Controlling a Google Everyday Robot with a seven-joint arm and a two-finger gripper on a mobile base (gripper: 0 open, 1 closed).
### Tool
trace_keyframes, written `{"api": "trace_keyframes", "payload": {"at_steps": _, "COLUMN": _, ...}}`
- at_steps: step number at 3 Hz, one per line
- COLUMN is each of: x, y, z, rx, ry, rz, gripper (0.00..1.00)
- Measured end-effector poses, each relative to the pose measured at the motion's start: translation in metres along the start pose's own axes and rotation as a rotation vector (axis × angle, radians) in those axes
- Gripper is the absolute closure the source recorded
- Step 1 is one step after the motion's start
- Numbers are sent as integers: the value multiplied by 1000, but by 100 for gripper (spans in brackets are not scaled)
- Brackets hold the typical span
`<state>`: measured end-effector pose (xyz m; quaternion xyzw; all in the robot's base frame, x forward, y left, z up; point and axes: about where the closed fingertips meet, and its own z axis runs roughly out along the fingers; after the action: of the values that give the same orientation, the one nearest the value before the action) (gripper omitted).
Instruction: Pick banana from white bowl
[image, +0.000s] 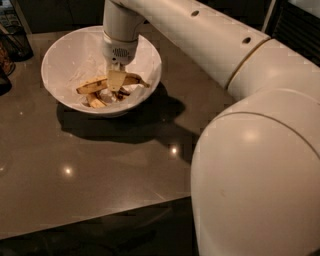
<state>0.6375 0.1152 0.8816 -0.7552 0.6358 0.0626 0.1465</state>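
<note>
The white bowl (65, 60) stands on the dark table at the upper left. The banana (90, 86), yellow with brown streaks, lies across the bowl's bottom from left to right. My gripper (116, 82) reaches straight down into the bowl from the arm above. One cream finger (116, 79) sits in front of the banana's middle and the other is hidden behind it, so the gripper is closed around the banana. A shorter banana piece (96, 103) lies below it in the bowl.
The dark glossy table (100, 170) stretches toward the front edge. A black mesh container (15, 37) and other dark items stand at the far left edge. My large white arm (250, 150) fills the right side.
</note>
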Motion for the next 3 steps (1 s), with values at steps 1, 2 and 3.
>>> {"api": "trace_keyframes", "payload": {"at_steps": 1, "x": 3, "y": 16, "z": -34, "rx": 93, "ry": -12, "rz": 20, "gripper": 100}}
{"api": "trace_keyframes", "payload": {"at_steps": 2, "x": 3, "y": 47, "z": -84, "rx": 268, "ry": -21, "rz": 38, "gripper": 100}}
{"api": "trace_keyframes", "payload": {"at_steps": 3, "x": 0, "y": 60, "z": -89, "rx": 302, "ry": -17, "rz": 20, "gripper": 100}}
